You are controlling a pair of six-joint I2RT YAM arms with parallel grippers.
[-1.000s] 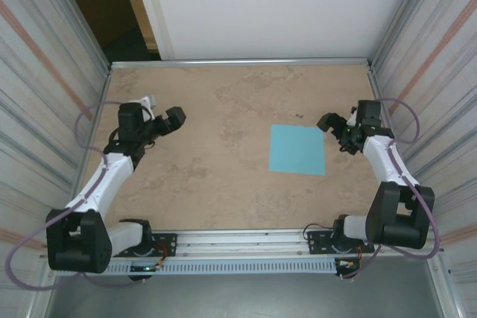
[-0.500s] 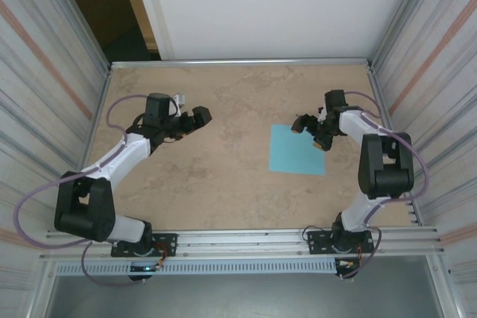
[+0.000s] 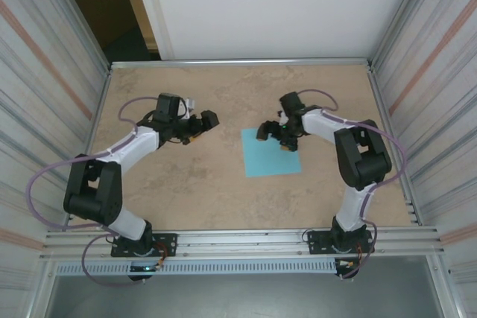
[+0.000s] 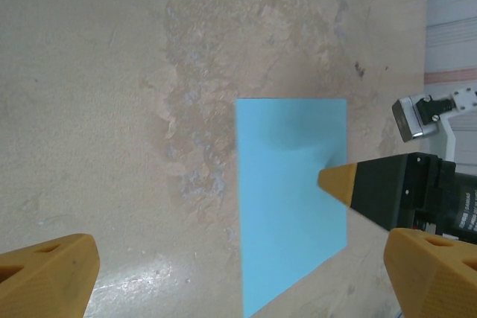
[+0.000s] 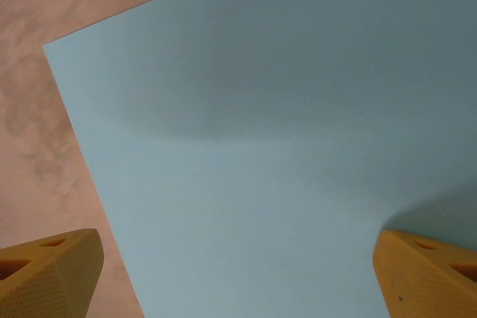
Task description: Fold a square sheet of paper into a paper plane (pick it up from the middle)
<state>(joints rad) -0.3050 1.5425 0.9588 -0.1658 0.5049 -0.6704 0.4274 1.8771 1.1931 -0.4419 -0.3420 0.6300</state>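
1. Tabletop (image 3: 223,87), mottled tan and seen from above, with ribbed metal walls (image 3: 45,94) along its left and right edges and two robot arms bolted at its near edge.
2. Left arm (image 3: 134,143), white links with black joints, reaches from the near left corner toward the middle of the tabletop.
3. Left gripper (image 3: 203,128) hangs left of centre, its yellow-tipped jaws spread wide and holding nothing. It points toward the paper and stands apart from it.
4. The square sheet of paper (image 3: 270,160), plain light blue, lies flat and unfolded on the tabletop just right of centre, turned slightly askew to the edges.
5. Right gripper (image 3: 274,138) sits over the sheet's far edge, jaws wide apart and gripping nothing. In the right wrist view both yellow fingertips frame the blue surface, one low over it with a shadow beside it. Whether it touches the paper cannot be told.
6. Right arm (image 3: 358,158) bends in from the near right corner, its elbow near the right edge.
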